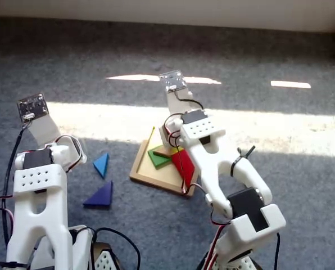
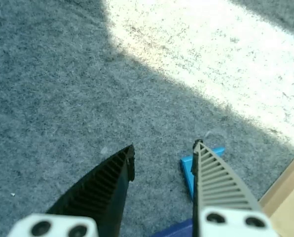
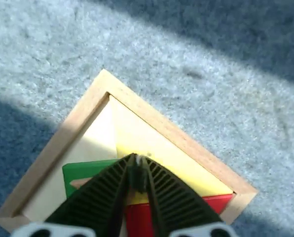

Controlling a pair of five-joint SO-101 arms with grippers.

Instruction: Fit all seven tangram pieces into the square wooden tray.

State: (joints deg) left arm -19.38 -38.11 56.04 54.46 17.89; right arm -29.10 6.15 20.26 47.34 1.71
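Right gripper is pressed tight together over the wooden tray. Left gripper is partly open above the carpet, blue triangle right by one fingertip.

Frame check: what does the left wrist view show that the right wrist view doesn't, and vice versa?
Left wrist, not right wrist: the open left gripper, a light blue triangle beside it, and the edge of a dark blue piece.
Right wrist, not left wrist: the shut right gripper above a yellow piece, a green piece and a red piece in the tray.
Both: the tray, just a corner of it in the left wrist view, and sunlit carpet.
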